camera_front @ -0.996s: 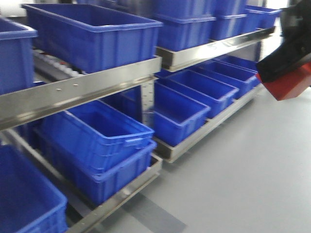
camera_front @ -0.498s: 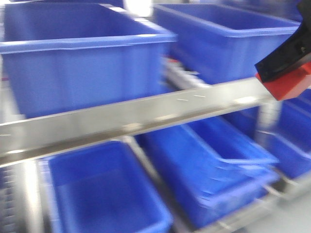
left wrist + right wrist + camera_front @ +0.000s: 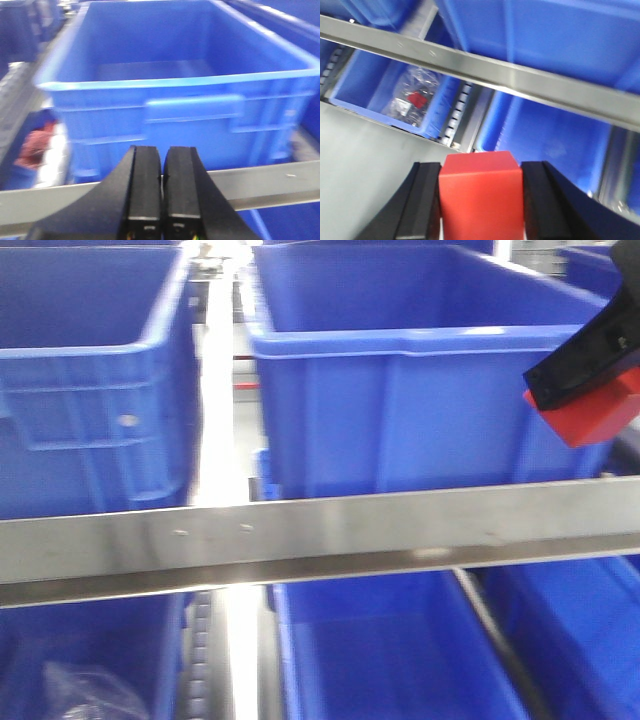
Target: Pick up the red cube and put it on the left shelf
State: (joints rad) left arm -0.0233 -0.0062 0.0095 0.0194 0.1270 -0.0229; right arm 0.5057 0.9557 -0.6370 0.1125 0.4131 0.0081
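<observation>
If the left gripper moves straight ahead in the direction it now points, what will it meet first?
Most likely the front wall of the blue crate, near its handle. The steel rail runs just below that line and depth is unclear, so the left gripper might touch the rail first.

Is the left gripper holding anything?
No, the left gripper is shut on itself with nothing in it.
</observation>
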